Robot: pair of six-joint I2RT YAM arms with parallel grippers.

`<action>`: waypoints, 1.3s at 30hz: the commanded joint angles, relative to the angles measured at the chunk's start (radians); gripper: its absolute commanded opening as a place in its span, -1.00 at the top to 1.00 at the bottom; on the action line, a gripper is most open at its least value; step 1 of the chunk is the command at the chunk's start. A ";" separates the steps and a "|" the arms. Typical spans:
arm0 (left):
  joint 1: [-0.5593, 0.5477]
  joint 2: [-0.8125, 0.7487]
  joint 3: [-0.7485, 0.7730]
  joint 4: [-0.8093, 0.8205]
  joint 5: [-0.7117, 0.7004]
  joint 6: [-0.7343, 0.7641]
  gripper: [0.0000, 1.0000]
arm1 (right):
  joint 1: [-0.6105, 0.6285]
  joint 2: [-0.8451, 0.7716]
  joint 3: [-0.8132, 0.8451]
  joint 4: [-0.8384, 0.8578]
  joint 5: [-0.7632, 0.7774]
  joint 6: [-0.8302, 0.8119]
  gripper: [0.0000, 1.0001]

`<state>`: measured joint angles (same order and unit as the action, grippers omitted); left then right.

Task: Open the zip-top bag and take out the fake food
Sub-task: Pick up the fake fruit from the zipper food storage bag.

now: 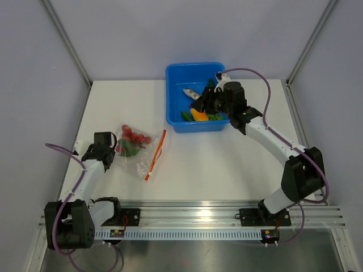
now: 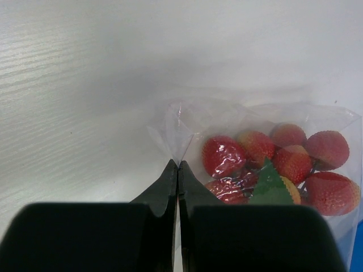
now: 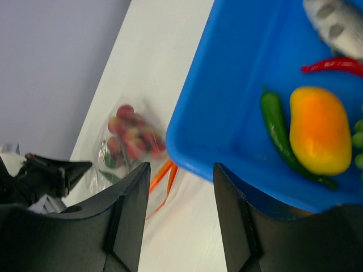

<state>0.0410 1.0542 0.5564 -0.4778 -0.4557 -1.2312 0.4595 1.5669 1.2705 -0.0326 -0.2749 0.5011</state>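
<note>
**Slippery bag, one bunch left inside**

The zip-top bag [image 1: 139, 156] lies on the tabletop [image 1: 227, 158], near the left arm. The left hand [image 2: 177, 170] is shut tight and seems to pinch one thin corner of it. A bunch of red balls [image 2: 266, 156] sits inside the bag.

The right hand [image 3: 181, 170] is open and empty over the blue tub [image 1: 176, 96]. The yellow pepper [image 3: 320, 130], the green chili [image 3: 275, 122] and the fish [image 3: 334, 22] lie in the tub.

The corner is thin and slick. If the right hand tugs the balls hard, I think the bag may slip free. Then the bag would slide along with the balls.
</note>
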 commanded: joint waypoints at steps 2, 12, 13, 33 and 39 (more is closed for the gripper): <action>0.000 -0.011 0.031 0.005 -0.005 -0.001 1.00 | 0.097 -0.125 -0.110 0.079 0.023 -0.019 -0.10; 0.000 -0.007 0.031 0.008 -0.003 -0.001 1.00 | 0.268 -0.075 -0.273 0.198 0.128 -0.006 0.13; 0.000 -0.006 0.031 0.007 -0.001 -0.001 1.00 | 0.283 -0.030 -0.272 0.220 0.134 0.005 0.16; 0.000 -0.016 0.022 0.011 0.020 -0.007 1.00 | 0.453 0.268 -0.212 0.352 0.220 0.068 0.31; 0.000 -0.031 0.010 0.018 0.055 -0.008 1.00 | 0.470 0.323 -0.177 0.369 0.226 0.060 0.33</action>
<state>0.0410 1.0500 0.5564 -0.4797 -0.4309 -1.2316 0.9207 1.8786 1.0355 0.2649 -0.0864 0.5640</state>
